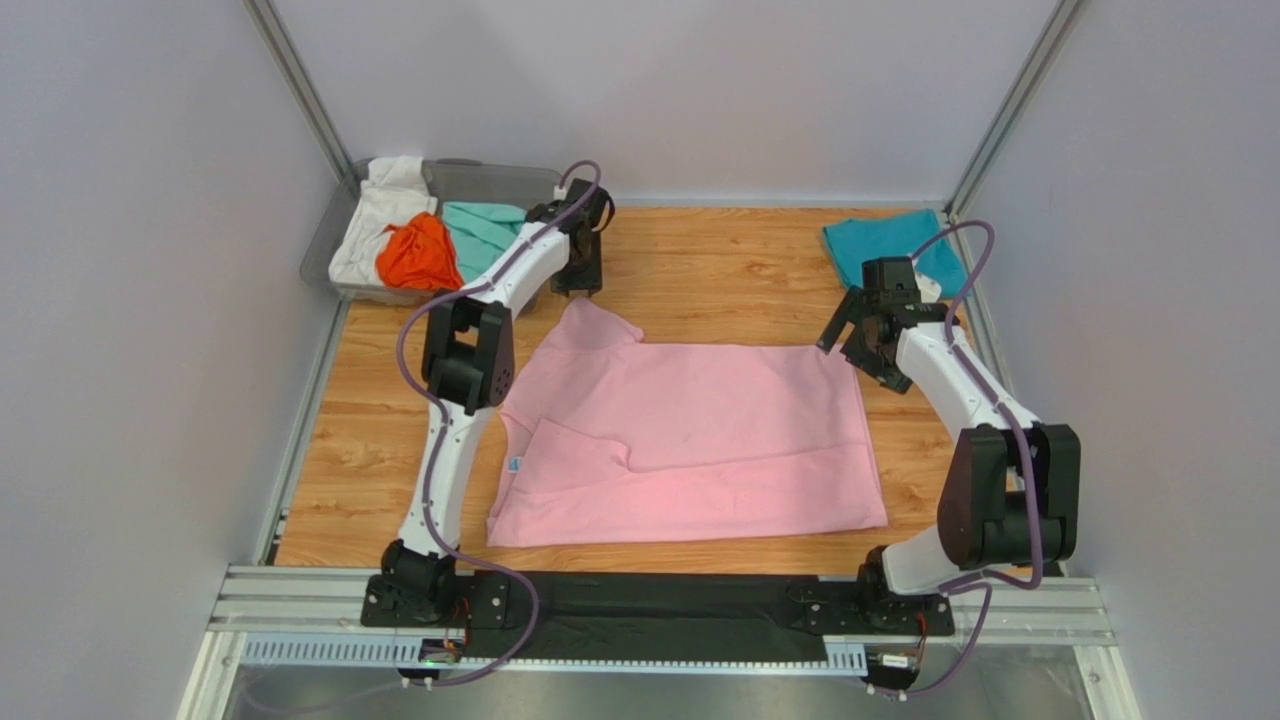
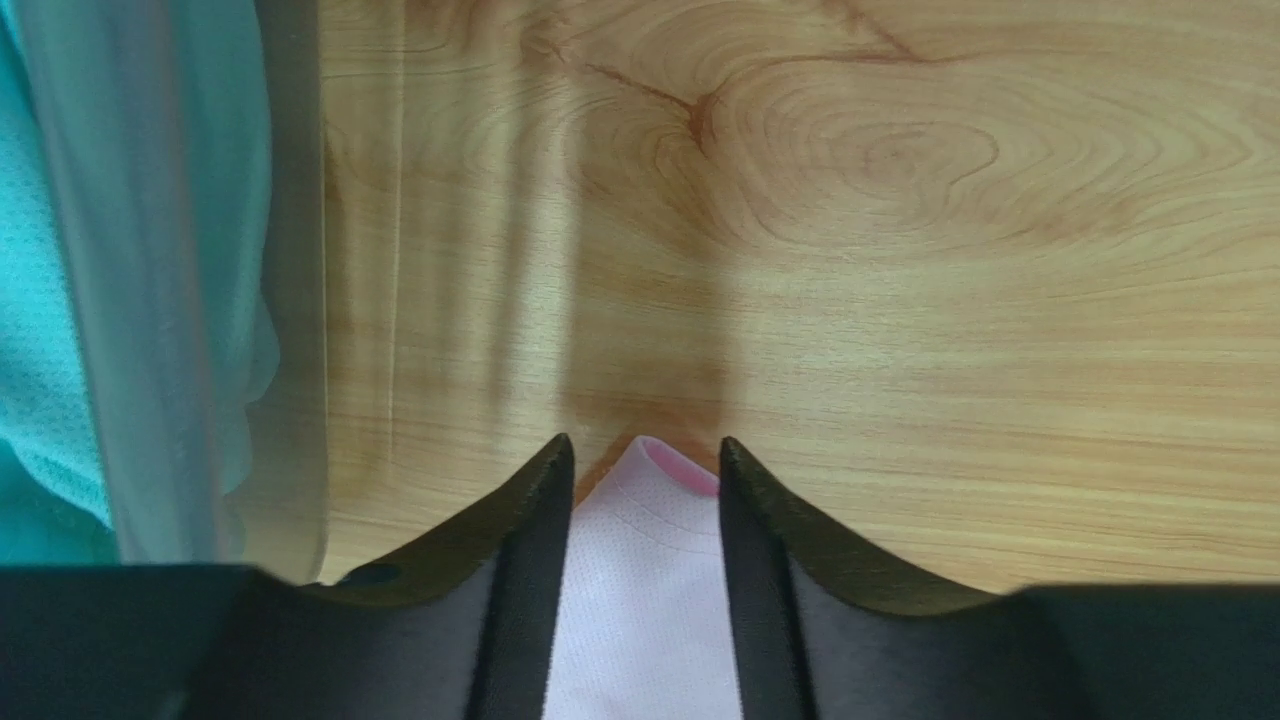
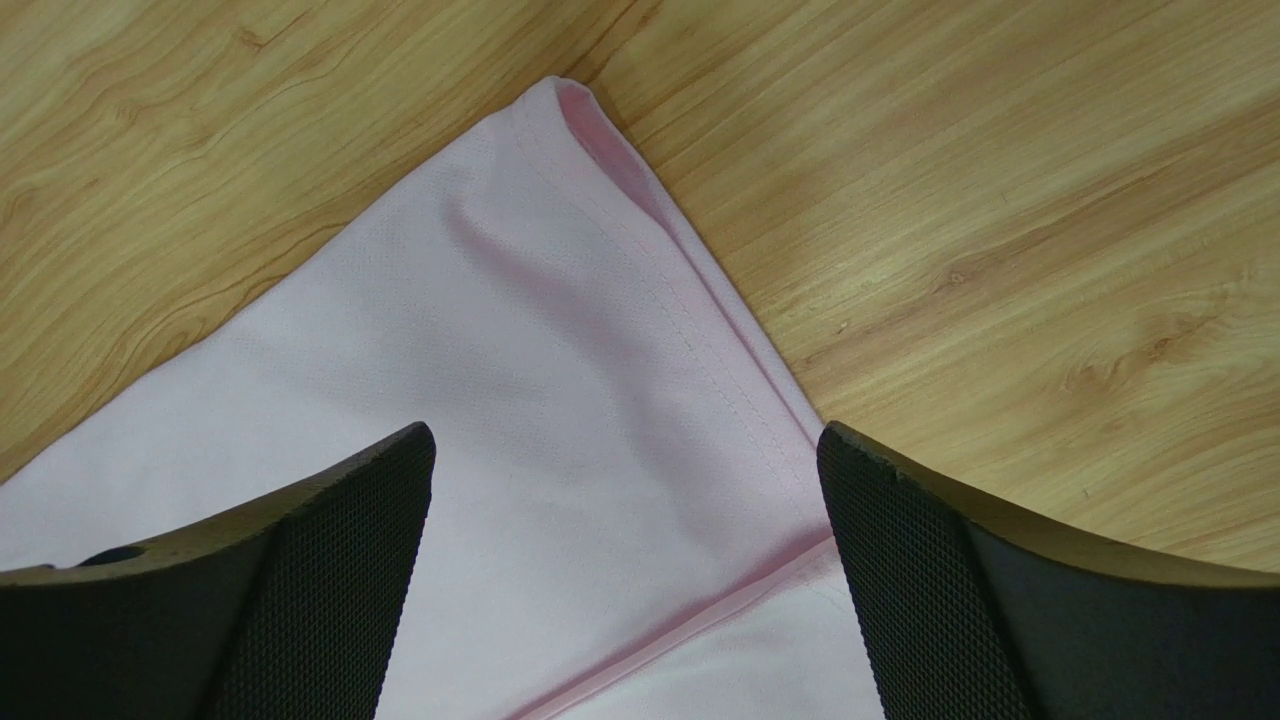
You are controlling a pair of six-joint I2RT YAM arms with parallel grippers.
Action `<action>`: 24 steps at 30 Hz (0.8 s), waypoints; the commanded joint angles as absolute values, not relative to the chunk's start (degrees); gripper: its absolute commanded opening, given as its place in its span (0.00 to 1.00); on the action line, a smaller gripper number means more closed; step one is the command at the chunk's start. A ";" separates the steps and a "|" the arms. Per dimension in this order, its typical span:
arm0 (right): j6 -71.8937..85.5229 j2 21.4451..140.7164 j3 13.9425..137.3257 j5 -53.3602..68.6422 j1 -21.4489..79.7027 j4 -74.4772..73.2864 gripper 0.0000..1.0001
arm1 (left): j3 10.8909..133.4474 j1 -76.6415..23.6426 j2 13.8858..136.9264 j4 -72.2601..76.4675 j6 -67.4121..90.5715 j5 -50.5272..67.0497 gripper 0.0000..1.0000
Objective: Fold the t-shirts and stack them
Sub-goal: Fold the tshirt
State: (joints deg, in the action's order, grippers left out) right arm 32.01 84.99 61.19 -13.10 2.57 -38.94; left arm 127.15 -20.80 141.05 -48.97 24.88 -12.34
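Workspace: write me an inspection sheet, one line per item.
Surface: wood-grain table.
Job's things: pink t-shirt spread flat mid-table; teal t-shirt at far right; white t-shirt, orange t-shirt and mint t-shirt in the bin.
Clutter: nothing seen.
Pincers: left pincer jaws narrowly apart, astride a pink corner; right pincer wide open over another corner.
Cables: purple cables looped along both arms.
Surroundings: white walls, metal rail at near edge.

The left arm (image 1: 466, 353) hides part of the mint-green tee (image 1: 478, 225); the neck label (image 1: 513, 465) on the pink tee (image 1: 721, 428) is too small to read.
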 commanded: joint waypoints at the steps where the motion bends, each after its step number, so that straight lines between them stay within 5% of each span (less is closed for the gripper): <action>1: 31.73 85.60 63.28 -12.92 1.85 -36.21 0.99 | 129.20 -20.30 141.68 -50.19 23.38 -12.66 0.46; 10: 31.73 85.52 62.58 -11.86 0.97 -35.51 0.99 | 129.90 -19.95 144.05 -50.54 24.26 -11.34 0.41; 14: 31.21 86.13 62.75 -11.51 0.62 -35.16 0.98 | 130.08 -19.95 144.58 -50.62 24.43 -9.06 0.22; 16: 30.85 87.27 63.37 -11.60 0.53 -34.98 0.97 | 130.43 -19.95 144.58 -50.54 24.35 -8.44 0.01; 24: 29.45 100.53 72.67 -10.91 0.53 -33.13 0.79 | 127.89 -19.95 139.67 -48.43 23.29 -4.92 0.00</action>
State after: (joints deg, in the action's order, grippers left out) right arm 30.96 96.36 67.53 -11.44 0.67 -36.12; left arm 128.70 -20.16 143.24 -49.28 24.12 -7.46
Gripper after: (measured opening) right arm 0.819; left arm 0.007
